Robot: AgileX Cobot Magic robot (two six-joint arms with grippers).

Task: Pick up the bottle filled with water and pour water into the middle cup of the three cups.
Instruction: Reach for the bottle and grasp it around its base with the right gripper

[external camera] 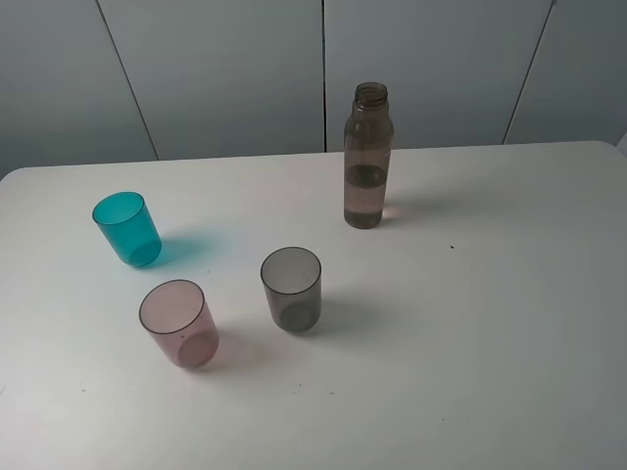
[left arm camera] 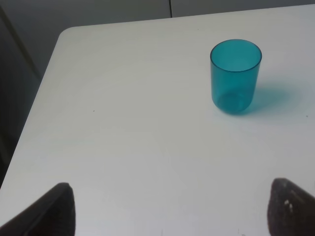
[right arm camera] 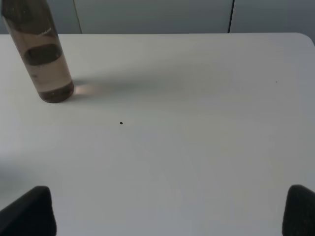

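The bottle (external camera: 367, 157) stands upright and capless at the back of the white table (external camera: 490, 323), partly filled with water. In front of it to the left stand the three cups: teal (external camera: 127, 228), the pink middle cup (external camera: 178, 323) and smoky grey (external camera: 291, 287). Neither arm shows in the exterior view. My left gripper (left arm camera: 170, 211) is open above the table, and the teal cup (left arm camera: 236, 76) stands well ahead of it. My right gripper (right arm camera: 170, 211) is open too, with the bottle (right arm camera: 44, 54) far ahead and off to one side.
A grey panelled wall (external camera: 323, 69) runs behind the table. A small dark speck (external camera: 452, 246) lies on the tabletop right of the bottle. The table's rounded left corner (left arm camera: 66, 34) shows in the left wrist view.
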